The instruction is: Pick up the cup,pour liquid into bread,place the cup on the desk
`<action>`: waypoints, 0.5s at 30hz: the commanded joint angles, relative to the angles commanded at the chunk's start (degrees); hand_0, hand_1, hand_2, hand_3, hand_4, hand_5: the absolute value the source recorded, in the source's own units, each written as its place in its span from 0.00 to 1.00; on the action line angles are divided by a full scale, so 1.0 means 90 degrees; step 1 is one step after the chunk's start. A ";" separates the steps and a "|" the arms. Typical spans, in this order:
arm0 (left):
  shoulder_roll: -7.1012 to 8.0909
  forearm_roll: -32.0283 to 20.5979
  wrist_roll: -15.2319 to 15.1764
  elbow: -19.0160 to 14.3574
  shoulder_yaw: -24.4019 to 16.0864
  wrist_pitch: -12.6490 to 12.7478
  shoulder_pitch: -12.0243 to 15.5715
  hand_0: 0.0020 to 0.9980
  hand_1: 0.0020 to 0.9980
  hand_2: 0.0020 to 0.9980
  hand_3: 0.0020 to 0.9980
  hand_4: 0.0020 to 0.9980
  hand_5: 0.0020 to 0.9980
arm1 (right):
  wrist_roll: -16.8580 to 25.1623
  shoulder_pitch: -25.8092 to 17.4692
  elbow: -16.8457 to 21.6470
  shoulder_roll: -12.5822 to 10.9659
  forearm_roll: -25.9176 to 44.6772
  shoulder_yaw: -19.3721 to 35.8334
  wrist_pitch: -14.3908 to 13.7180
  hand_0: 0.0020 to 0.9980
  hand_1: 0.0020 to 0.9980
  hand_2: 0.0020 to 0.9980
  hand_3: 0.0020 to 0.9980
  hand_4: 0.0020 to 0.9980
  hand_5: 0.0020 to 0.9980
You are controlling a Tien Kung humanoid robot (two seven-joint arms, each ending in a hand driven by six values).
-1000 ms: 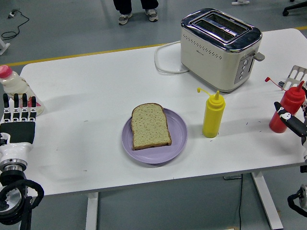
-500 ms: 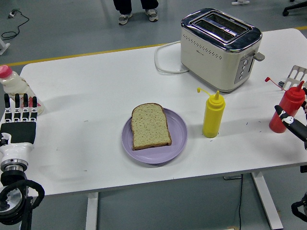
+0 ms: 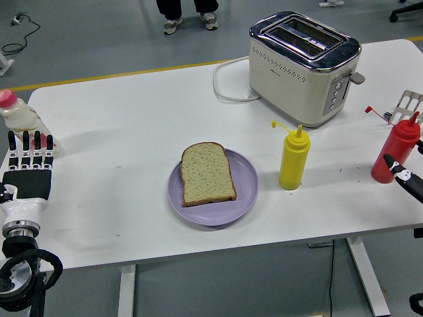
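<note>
A slice of bread (image 3: 207, 174) lies on a purple plate (image 3: 246, 193) in the middle of the table. To its right stands a yellow squeeze bottle (image 3: 294, 160), upright. A red squeeze bottle (image 3: 395, 149) stands near the table's right edge. No cup shows anywhere. My left hand (image 3: 29, 146) rests at the left edge, flat, fingers straight and slightly apart, holding nothing. Only a small part of my right hand (image 3: 404, 178) shows at the right edge, just below and in front of the red bottle, apart from it.
A cream toaster (image 3: 301, 66) with a white cord stands at the back. A metal spatula (image 3: 406, 104) lies behind the red bottle. A pale bottle with a pink cap (image 3: 18, 119) stands just beyond my left hand. A person's feet (image 3: 192, 20) show past the table.
My right hand has slid down and right, away from the red bottle and mostly out of the picture. My left hand has edged slightly down.
</note>
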 joint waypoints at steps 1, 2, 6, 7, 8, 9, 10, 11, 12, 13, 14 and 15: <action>0.0000 0.0000 0.0000 0.0000 0.0002 0.0000 0.0003 0.86 0.87 0.94 0.83 0.67 1.00 | -0.0001 -0.0032 0.0047 -0.0003 -0.0006 0.0030 -0.0006 0.96 0.91 0.97 1.00 0.90 0.21; 0.0000 0.0000 0.0000 -0.0001 0.0004 0.0000 0.0006 0.86 0.87 0.94 0.83 0.67 1.00 | -0.0003 -0.0062 0.0095 -0.0006 -0.0008 0.0061 -0.0012 0.96 0.91 0.97 1.00 0.90 0.21; 0.0000 0.0000 0.0000 -0.0005 0.0004 -0.0001 0.0020 0.86 0.87 0.93 0.83 0.67 1.00 | -0.0003 -0.0177 0.0322 -0.0028 0.0059 0.0198 -0.0031 0.96 0.91 0.97 1.00 0.89 0.21; 0.0000 0.0001 0.0001 -0.0006 0.0002 -0.0001 0.0023 0.86 0.87 0.93 0.83 0.67 1.00 | 0.0004 -0.0197 0.0387 -0.0036 0.0084 0.0230 -0.0039 0.96 0.91 0.97 1.00 0.89 0.21; 0.0000 0.0001 0.0001 -0.0007 0.0000 -0.0001 0.0025 0.86 0.87 0.93 0.83 0.67 1.00 | 0.0013 -0.0210 0.0449 -0.0044 0.0095 0.0262 -0.0049 0.96 0.91 0.97 1.00 0.89 0.21; 0.0000 0.0003 0.0002 -0.0008 -0.0004 -0.0002 0.0027 0.86 0.87 0.93 0.83 0.67 1.00 | 0.0024 -0.0224 0.0542 -0.0056 0.0109 0.0307 -0.0063 0.96 0.90 0.97 1.00 0.89 0.21; 0.0000 0.0003 0.0002 -0.0009 -0.0008 -0.0002 0.0028 0.86 0.87 0.93 0.83 0.67 1.00 | 0.0033 -0.0232 0.0616 -0.0065 0.0119 0.0343 -0.0073 0.96 0.90 0.97 1.00 0.89 0.21; 0.0000 0.0004 0.0002 -0.0009 -0.0011 -0.0002 0.0028 0.86 0.87 0.93 0.83 0.67 1.00 | 0.0041 -0.0239 0.0705 -0.0076 0.0124 0.0386 -0.0086 0.96 0.90 0.97 1.00 0.89 0.21; 0.0000 0.0004 0.0002 -0.0010 -0.0013 -0.0002 0.0027 0.86 0.87 0.93 0.83 0.67 1.00 | 0.0046 -0.0243 0.0757 -0.0082 0.0127 0.0411 -0.0094 0.96 0.90 0.97 1.00 0.89 0.21; 0.0000 0.0005 0.0003 -0.0011 -0.0014 -0.0002 0.0025 0.86 0.87 0.93 0.83 0.67 1.00 | 0.0054 -0.0250 0.0839 -0.0093 0.0136 0.0449 -0.0106 0.96 0.90 0.97 1.00 0.89 0.21; 0.0000 0.0005 0.0004 -0.0012 -0.0015 -0.0002 0.0022 0.86 0.87 0.93 0.83 0.67 1.00 | 0.0060 -0.0259 0.0920 -0.0103 0.0145 0.0489 -0.0118 0.96 0.90 0.97 1.00 0.89 0.21; 0.0000 0.0005 0.0004 -0.0013 -0.0015 -0.0003 0.0019 0.86 0.87 0.93 0.83 0.67 1.00 | 0.0065 -0.0266 0.0988 -0.0111 0.0154 0.0525 -0.0128 0.96 0.90 0.97 1.00 0.89 0.22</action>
